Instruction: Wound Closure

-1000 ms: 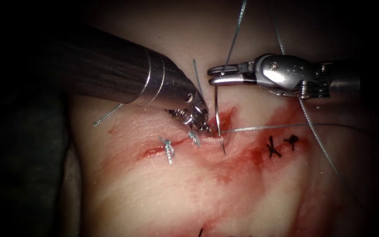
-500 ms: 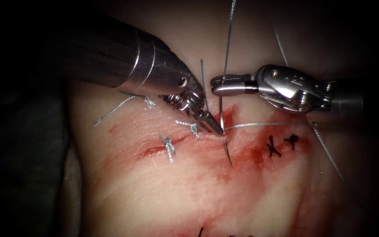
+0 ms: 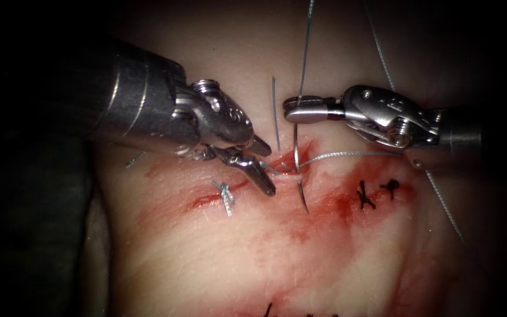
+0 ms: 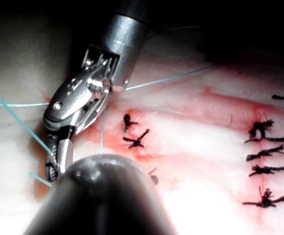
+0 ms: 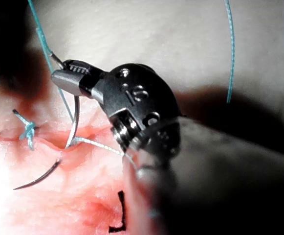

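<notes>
The tissue has a cut whose open stretch lies between blue knots on the left and black stitches on the right. My right tool is shut on the curved needle near its tail. The needle goes down into the cut's edge, and its tip pokes out of the tissue on the near side. In the right wrist view the needle curves from the right tool into the cut. My left tool stands open just left of the needle, holding nothing. Thread trails right from the cut.
A tied blue stitch sits left of the open stretch, and two black stitches sit to its right. Red fluid stains the tissue around the cut. Loose thread rises behind the right tool. Several more black stitches line another closed cut.
My left tool has pulled back to the left from the cut's edge beside the needle, and its jaws have spread. The right tool still holds the needle and has barely moved.
</notes>
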`<move>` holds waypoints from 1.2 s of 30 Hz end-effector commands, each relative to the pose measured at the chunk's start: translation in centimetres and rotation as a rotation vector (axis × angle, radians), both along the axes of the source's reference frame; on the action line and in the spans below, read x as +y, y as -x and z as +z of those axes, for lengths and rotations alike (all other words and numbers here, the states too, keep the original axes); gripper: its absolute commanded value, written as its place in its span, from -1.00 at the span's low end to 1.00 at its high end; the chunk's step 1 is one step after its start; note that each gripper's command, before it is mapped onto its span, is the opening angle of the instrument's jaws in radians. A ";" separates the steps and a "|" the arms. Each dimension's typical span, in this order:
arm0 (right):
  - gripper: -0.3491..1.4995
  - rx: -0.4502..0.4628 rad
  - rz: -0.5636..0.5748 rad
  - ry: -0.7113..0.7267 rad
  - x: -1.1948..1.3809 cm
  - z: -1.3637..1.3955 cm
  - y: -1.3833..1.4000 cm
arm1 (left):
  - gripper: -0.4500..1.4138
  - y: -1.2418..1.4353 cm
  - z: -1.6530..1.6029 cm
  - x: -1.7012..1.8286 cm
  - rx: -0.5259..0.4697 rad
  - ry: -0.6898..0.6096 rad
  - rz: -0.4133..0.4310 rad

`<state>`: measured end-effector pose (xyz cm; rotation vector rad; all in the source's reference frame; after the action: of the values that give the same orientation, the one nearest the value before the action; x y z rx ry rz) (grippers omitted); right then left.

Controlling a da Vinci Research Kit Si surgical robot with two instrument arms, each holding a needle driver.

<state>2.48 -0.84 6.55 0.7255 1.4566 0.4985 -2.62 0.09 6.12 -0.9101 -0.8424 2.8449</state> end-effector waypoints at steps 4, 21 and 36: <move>-1.00 -0.013 -0.008 -0.096 0.00 0.01 -0.11 | -0.15 0.11 0.03 -0.19 -0.025 0.085 0.039; -1.00 -0.056 -0.078 -0.379 -0.23 0.01 -0.08 | 0.41 0.42 0.54 -0.11 -0.047 0.284 0.087; -1.00 -0.040 -0.050 -0.408 -0.13 -0.08 -0.07 | 0.12 0.67 0.77 -0.34 -0.098 0.281 0.139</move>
<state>2.45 -0.99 6.45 1.0643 1.3063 0.7825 -3.27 -0.26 6.87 -1.0737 -0.5416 3.1167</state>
